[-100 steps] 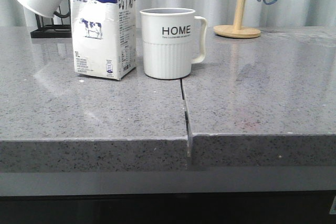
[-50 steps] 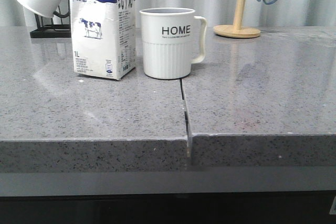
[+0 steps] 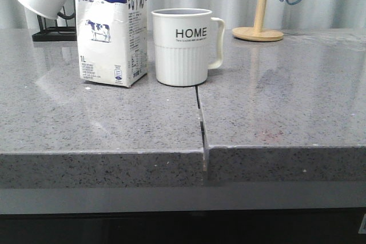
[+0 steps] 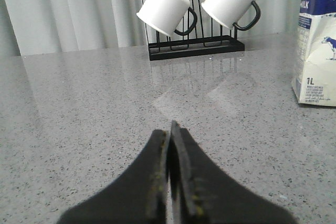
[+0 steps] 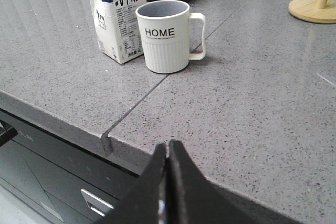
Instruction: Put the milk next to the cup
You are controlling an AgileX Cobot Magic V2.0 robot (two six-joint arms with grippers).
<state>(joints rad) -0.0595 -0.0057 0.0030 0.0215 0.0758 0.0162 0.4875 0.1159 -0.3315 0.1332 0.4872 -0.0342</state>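
Looks like the placing step is done: milk [image 3: 112, 27] stands upright on the grey surface [image 3: 274, 112], just beside the cup [image 3: 183, 47] at its 9 o'clock, maybe touching, can't tell. Next move, I'd judge: none beyond arms keeping clear. Carton: white w/ blue top, cow pic, dented. Left end effector [image 4: 169, 135] and right end effector [image 5: 168, 153] both pinched closed, holding nothing.
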